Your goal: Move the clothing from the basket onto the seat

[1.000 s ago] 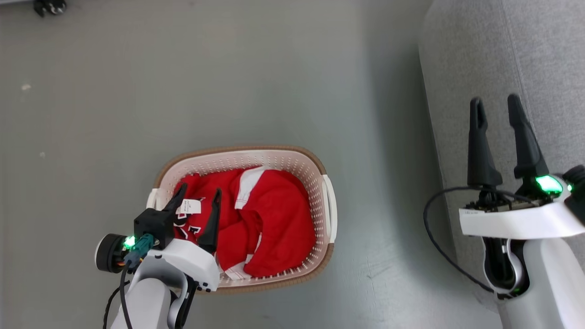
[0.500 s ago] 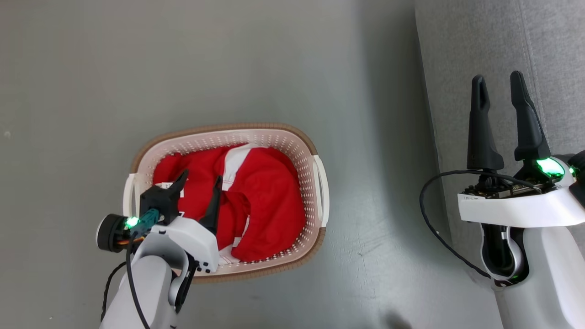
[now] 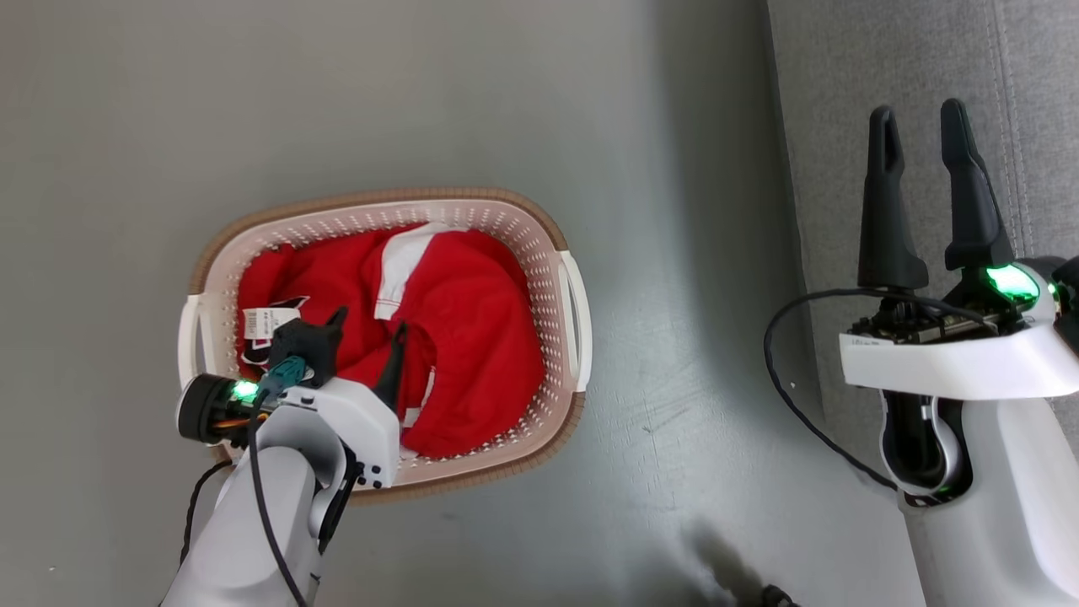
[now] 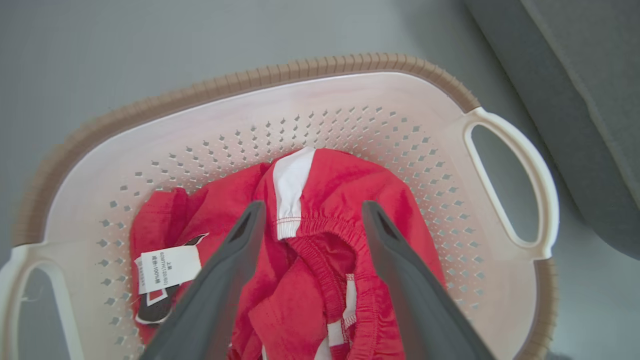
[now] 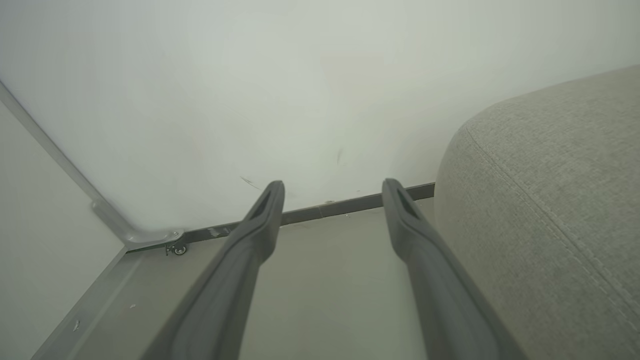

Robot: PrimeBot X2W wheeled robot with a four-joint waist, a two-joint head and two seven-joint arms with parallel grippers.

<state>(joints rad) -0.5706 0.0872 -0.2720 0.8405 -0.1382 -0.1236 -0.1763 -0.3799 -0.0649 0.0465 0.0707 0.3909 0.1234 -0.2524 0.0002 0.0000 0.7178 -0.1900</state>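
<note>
The clothing (image 3: 472,337) is a heap of bright red fabric with white trim in the cream basket (image 3: 379,198), which stands on the floor. My left gripper (image 3: 368,324) hangs open over the near left part of the heap. In the left wrist view its fingers (image 4: 313,206) straddle a white-trimmed elastic band of the clothing (image 4: 350,185), and whether they touch it I cannot tell. A white tag (image 4: 167,267) lies left of them. My right gripper (image 3: 917,111) is open and empty, held over the edge of the grey seat (image 3: 927,51).
Grey floor (image 3: 421,101) surrounds the basket, with a strip of it between basket and seat. The right wrist view shows my right gripper (image 5: 333,184), the seat's rounded corner (image 5: 550,200), a pale wall (image 5: 300,75) with a dark skirting, and a small caster (image 5: 177,248).
The whole head view has shifted, so the basket sits further left and up. Relative to the basket, my left gripper has moved toward the heap's middle, uncovering the white tag. Both grippers stay open.
</note>
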